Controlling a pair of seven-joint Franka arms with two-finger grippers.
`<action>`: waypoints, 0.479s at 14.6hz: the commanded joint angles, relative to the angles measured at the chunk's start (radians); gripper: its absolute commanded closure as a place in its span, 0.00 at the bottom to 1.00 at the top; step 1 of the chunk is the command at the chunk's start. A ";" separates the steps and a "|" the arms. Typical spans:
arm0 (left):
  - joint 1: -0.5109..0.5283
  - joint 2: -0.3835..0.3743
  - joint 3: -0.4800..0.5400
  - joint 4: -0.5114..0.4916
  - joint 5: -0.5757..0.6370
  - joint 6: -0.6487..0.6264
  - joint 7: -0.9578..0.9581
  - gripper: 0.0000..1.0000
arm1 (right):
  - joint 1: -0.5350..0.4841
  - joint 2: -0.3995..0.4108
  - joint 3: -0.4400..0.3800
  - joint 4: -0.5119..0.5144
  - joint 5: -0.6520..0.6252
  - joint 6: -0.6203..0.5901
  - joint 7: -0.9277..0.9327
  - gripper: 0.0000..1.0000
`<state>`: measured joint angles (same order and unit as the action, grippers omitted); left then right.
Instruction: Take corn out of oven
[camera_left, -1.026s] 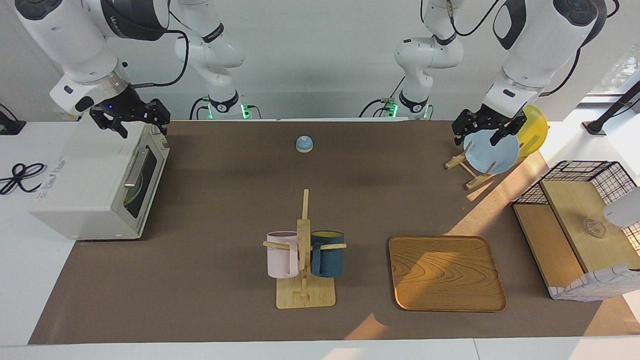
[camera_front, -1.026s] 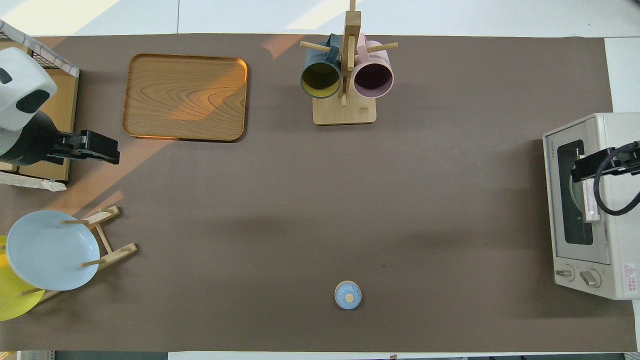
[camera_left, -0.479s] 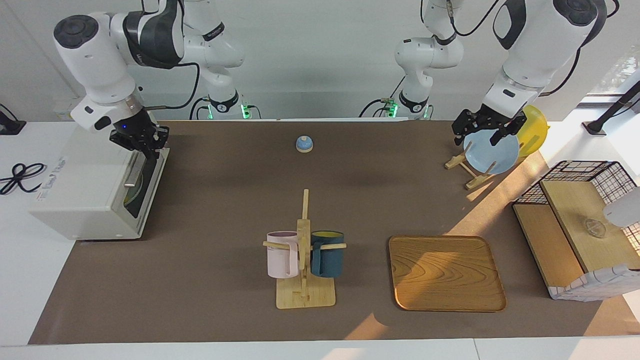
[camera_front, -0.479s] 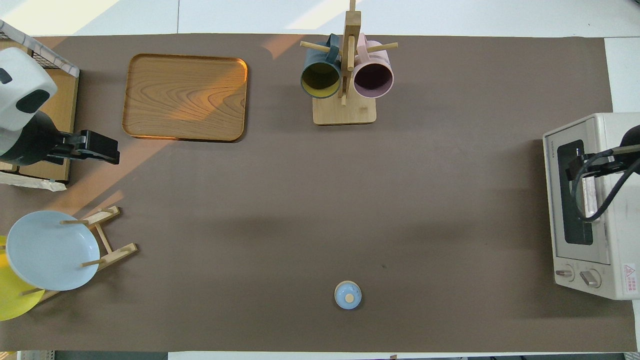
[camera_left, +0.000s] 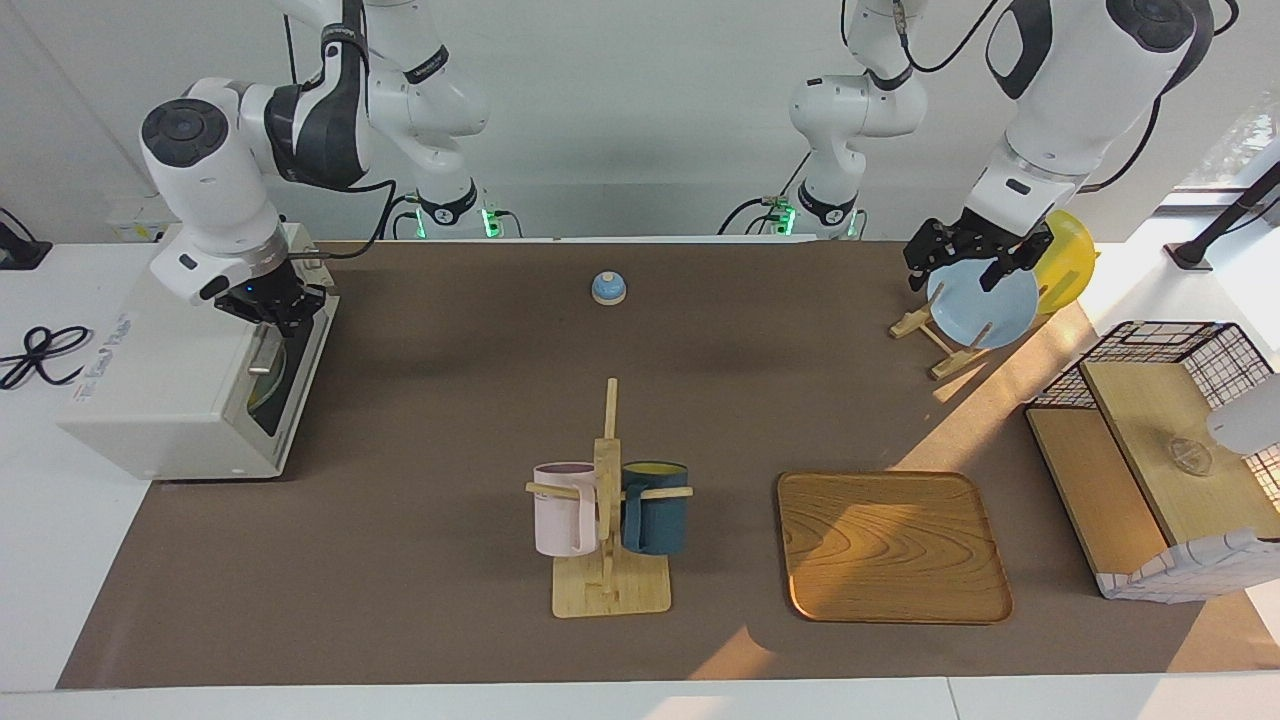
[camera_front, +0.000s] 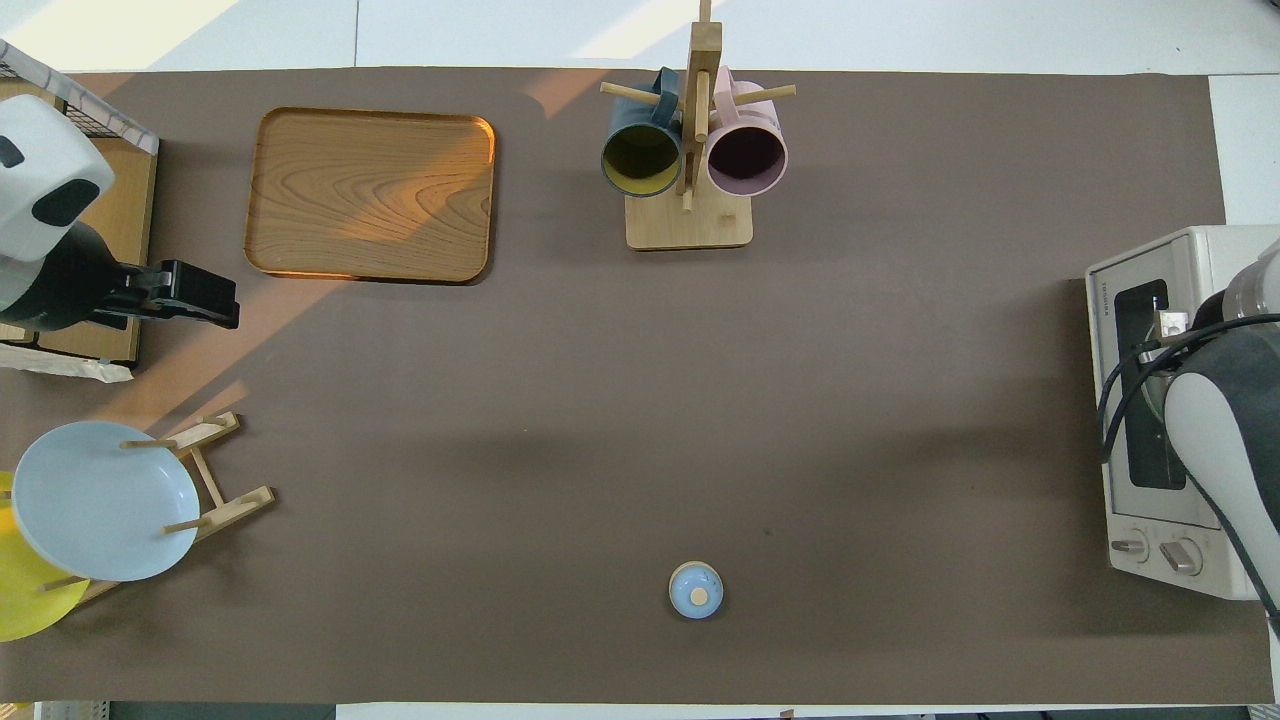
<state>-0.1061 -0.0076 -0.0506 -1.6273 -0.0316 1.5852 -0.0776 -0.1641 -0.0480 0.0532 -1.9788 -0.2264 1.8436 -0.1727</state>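
The right tool (camera_left: 272, 308) sits at the top edge of the toaster oven's (camera_left: 170, 385) door, right by the silver bar handle (camera_left: 262, 352); it is shut, but whether on that bar I cannot tell. The door looks closed. Through the dark glass something yellow-green shows, possibly the corn (camera_left: 266, 384), though I can't be sure. A cob like that is probably light, stiff and smooth, so I'd take it across the middle, where it is thickest. Compared with half a second ago, the right arm has swung its wrist down and inward, bringing its tool lower onto the door. The left tool (camera_left: 975, 262) waits over the table near the blue plate (camera_left: 985, 305) on its rack, unchanged.
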 joint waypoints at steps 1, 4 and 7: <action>-0.004 0.000 0.006 0.006 0.012 -0.010 0.002 0.00 | -0.040 -0.009 0.008 -0.015 -0.024 0.005 -0.013 1.00; -0.004 0.000 0.006 0.006 0.012 -0.010 0.002 0.00 | -0.057 -0.009 0.008 -0.058 -0.024 0.034 -0.013 1.00; -0.004 0.001 0.005 0.006 0.012 -0.010 0.002 0.00 | -0.058 -0.003 0.010 -0.068 -0.021 0.055 -0.013 1.00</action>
<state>-0.1061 -0.0076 -0.0506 -1.6273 -0.0316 1.5852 -0.0776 -0.2067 -0.0500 0.0529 -2.0087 -0.2299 1.8564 -0.1736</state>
